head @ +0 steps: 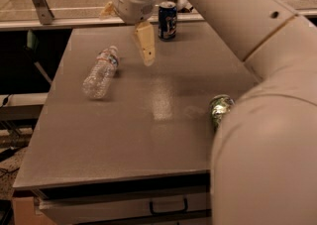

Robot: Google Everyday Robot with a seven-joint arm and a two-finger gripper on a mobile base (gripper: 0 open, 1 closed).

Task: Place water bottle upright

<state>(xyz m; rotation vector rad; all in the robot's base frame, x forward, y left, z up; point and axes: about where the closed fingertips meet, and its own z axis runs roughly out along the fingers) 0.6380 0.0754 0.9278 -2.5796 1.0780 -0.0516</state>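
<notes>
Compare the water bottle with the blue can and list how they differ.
Pose: the water bottle lies on its side; the blue can stands upright.
Look: the water bottle is clear ribbed plastic with a white cap; the blue can is opaque.
Place: the water bottle is on the left part of the table, the blue can by its far edge.
Both rest on the table; the gripper hangs between them, holding neither.

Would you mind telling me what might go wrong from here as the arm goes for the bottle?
The water bottle lies on its side on the table, left of the hovering tool. Being round, it may roll away if nudged. The blue can stands upright just behind the tool, so a wide swing might topple it.
</notes>
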